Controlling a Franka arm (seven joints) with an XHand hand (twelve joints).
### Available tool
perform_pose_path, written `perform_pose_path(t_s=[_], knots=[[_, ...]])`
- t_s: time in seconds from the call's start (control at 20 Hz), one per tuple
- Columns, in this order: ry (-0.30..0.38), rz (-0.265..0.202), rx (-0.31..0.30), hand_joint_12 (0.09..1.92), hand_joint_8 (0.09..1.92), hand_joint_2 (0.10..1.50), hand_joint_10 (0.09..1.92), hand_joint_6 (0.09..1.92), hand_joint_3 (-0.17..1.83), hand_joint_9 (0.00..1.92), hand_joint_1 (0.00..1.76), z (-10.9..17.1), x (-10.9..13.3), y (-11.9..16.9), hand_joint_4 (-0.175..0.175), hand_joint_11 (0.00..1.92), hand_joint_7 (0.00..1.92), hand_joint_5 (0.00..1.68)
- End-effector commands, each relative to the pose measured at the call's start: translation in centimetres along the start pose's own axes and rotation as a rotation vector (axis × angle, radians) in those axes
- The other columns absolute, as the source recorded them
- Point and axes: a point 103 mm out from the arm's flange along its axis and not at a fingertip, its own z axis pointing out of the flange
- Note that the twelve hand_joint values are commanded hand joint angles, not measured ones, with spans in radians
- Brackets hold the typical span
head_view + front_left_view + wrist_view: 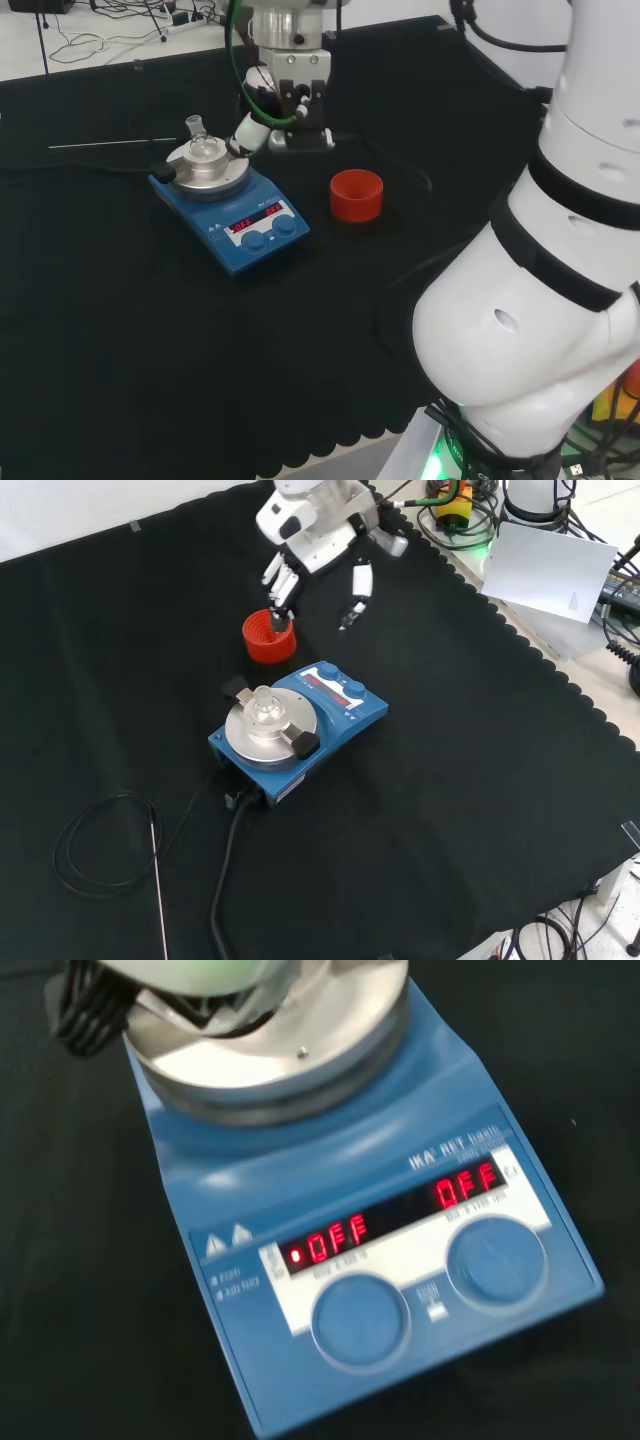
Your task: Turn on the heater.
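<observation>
- The hand (318, 542) hangs above the black cloth (480, 780) in the front view, its fingers (358, 585) straight and spread downward — released, grasping nothing.
- The heater (300, 730), a blue box with a round metal plate (262, 740), sits on the cloth below the hand in the front view, apart from the fingertips; nothing of the hand touches it.
- Two round blue knobs sit on the heater's front panel, the side turned toward the hand — one knob (360, 1320) and the other knob (497, 1260) lie side by side under a dark strip with red lit signs (400, 1215).
- A small clear glass flask (263, 705) stands on the metal plate, on the heater's far side from the hand.
- A red ribbed ring (268, 635) stands on the cloth just under the fingers in the front view, between the hand and the heater.
- A black cable (225, 870) leaves the heater's end farthest from the hand, and a thin rod (158, 880) lies on the cloth beyond it.
</observation>
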Motion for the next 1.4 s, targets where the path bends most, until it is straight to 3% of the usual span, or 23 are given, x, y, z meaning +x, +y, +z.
perform_pose_path(t_s=[0.05,0.45,0.65,0.85,0.95,1.15,1.4], knots=[[0.029,0.026,0.025,1.33,0.76,0.63,0.65,0.34,0.65,0.83,0.86,1.9,-3.6,-4.5,-0.018,0.44,0.56,0.44],[-0.039,0.039,0.063,1.27,0.91,0.64,0.73,0.27,0.66,1.11,0.87,4.6,-3.0,-7.2,-0.027,0.58,0.87,0.41],[-0.075,0.042,0.092,1.05,1.21,0.66,0.91,0.19,0.65,1.36,0.93,5.3,-2.3,-8.0,-0.048,0.99,1.07,0.38],[-0.09,0.05,0.136,0.82,1.37,0.72,1.14,0.19,0.66,1.46,1.07,6.1,-1.9,-8.4,-0.075,1.38,1.22,0.44],[-0.105,0.051,0.159,0.94,1.49,0.74,1.3,0.31,0.75,1.54,1.21,6.4,-1.7,-8.3,-0.089,1.33,1.31,0.5],[-0.143,0.039,0.284,1.21,1.62,0.71,1.46,0.56,0.91,1.61,1.37,7.2,-0.9,-7.7,-0.087,1.23,1.4,0.43],[-0.159,0.035,0.352,1.3,1.65,0.67,1.49,0.57,1.0,1.63,1.41,8.1,-0.4,-7.0,-0.065,1.2,1.42,0.34]])
